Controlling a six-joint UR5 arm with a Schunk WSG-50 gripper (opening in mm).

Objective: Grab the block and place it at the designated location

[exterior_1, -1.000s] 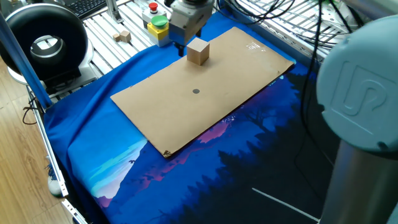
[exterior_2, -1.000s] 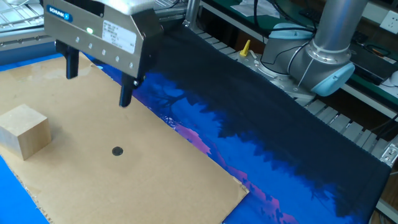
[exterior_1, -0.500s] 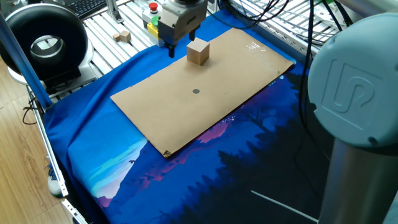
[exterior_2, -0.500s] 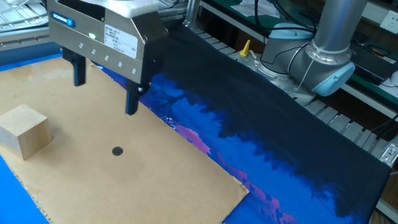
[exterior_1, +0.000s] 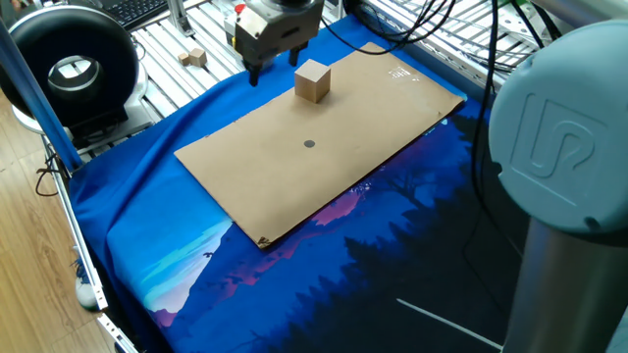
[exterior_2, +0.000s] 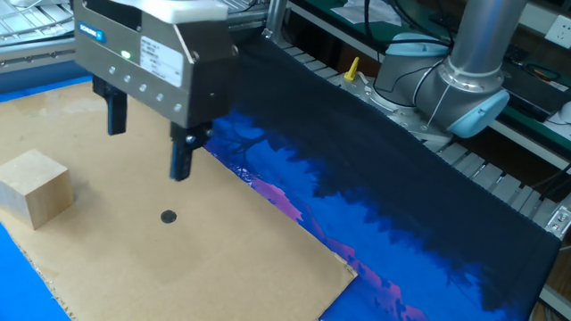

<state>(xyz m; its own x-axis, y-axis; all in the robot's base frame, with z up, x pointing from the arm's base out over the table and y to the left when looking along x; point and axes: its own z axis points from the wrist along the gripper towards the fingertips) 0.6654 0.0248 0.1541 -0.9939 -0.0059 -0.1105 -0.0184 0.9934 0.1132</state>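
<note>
The block (exterior_1: pixel 313 80) is a light-tan wooden cube that stands on the brown cardboard sheet (exterior_1: pixel 373 118) near its far edge. It also shows at the left in the other fixed view (exterior_2: pixel 34 187). The designated location is a small dark dot (exterior_1: pixel 310 144) near the middle of the sheet, also seen in the other view (exterior_2: pixel 168 216). My gripper (exterior_1: pixel 272 67) hangs open and empty above the sheet's far left edge, just left of the block and apart from it. In the other view the gripper (exterior_2: pixel 149 140) hovers to the right of the block, above and behind the dot.
A smaller pale cube (exterior_1: pixel 197 57) lies on the metal rack at the back left. A black round device (exterior_1: pixel 69 67) stands at the far left. A blue printed cloth (exterior_1: pixel 196 255) covers the table. The arm's grey base (exterior_2: pixel 464 80) stands at the right.
The gripper has shifted left past the block in the one fixed view and turned a little. It stays open. The block and the dot have not moved.
</note>
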